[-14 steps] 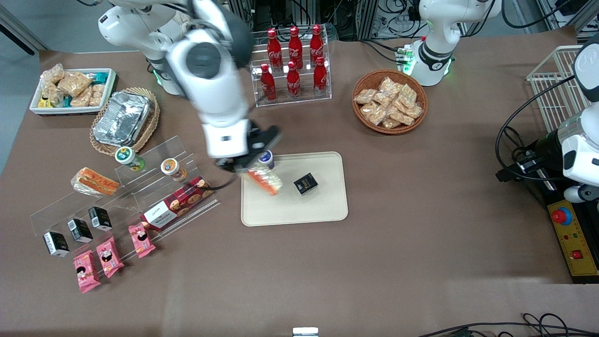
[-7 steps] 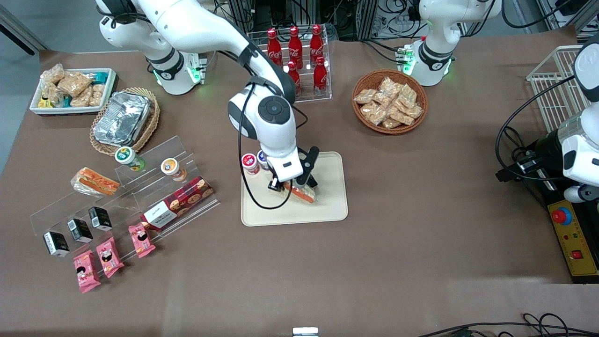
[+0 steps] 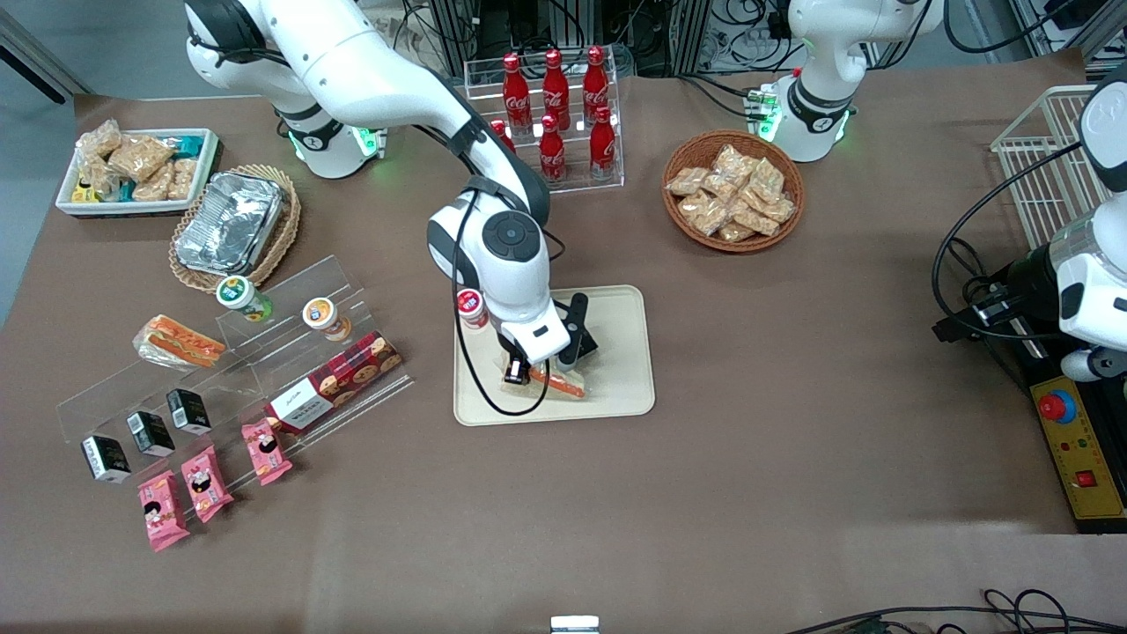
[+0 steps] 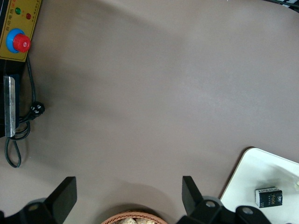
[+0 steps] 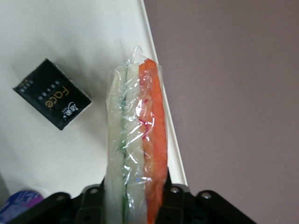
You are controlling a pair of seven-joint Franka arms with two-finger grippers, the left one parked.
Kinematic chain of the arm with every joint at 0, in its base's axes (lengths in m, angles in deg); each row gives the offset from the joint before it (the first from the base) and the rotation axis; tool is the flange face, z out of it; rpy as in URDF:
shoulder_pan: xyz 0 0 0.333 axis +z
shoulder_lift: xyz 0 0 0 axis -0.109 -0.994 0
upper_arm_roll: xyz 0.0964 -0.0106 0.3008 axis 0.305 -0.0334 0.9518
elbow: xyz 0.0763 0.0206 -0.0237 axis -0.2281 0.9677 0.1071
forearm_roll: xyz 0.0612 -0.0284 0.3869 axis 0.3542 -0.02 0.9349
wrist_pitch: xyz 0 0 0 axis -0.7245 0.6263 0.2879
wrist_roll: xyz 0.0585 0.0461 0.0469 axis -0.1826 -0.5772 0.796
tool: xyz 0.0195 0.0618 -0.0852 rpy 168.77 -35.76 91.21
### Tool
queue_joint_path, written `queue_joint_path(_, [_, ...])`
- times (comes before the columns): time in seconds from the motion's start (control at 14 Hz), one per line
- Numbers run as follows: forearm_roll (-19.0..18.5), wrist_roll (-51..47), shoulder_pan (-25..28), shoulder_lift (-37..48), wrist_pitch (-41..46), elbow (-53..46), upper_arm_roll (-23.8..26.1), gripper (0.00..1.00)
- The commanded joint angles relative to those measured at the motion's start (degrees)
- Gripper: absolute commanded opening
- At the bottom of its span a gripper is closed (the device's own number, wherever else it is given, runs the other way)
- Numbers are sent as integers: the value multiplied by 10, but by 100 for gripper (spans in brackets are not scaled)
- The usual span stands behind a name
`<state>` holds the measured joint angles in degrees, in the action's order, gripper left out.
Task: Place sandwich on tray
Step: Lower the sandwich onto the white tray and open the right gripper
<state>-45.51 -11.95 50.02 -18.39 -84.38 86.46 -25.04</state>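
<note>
The sandwich (image 3: 564, 384), a clear-wrapped wedge with pale bread and an orange layer, is held low over the cream tray (image 3: 621, 387), close to the tray edge nearest the front camera. My right gripper (image 3: 544, 376) is shut on it. In the right wrist view the sandwich (image 5: 135, 135) sticks out from between the gripper's (image 5: 135, 203) jaws, which press on both its sides, and its orange side lies over the tray's rim (image 5: 161, 98). I cannot tell whether it touches the tray.
A small black box (image 5: 51, 100) lies on the tray beside the sandwich. A red-capped bottle (image 3: 471, 306) stands at the tray's corner. A tan-bread sandwich (image 3: 176, 342), a clear shelf of snacks (image 3: 264, 370), a cola rack (image 3: 550, 114) and a snack basket (image 3: 732, 189) stand around.
The right arm has carried the sandwich from the tray's working-arm corner over the tray, then lowered it toward the tray edge nearest the front camera.
</note>
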Motion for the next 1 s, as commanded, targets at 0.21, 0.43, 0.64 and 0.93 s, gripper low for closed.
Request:
queue_joint_path(0.21, [-14, 5, -3, -23, -18, -9, 2, 53])
queue_joint_path(0.43, [5, -1, -7, -1, -6, -9, 3, 100])
queue_joint_path(0.64, [72, -131, -11, 50, 70, -9, 1, 100])
queue_joint_path(0.93, [80, -200, -39, 117, 121, -9, 0, 100])
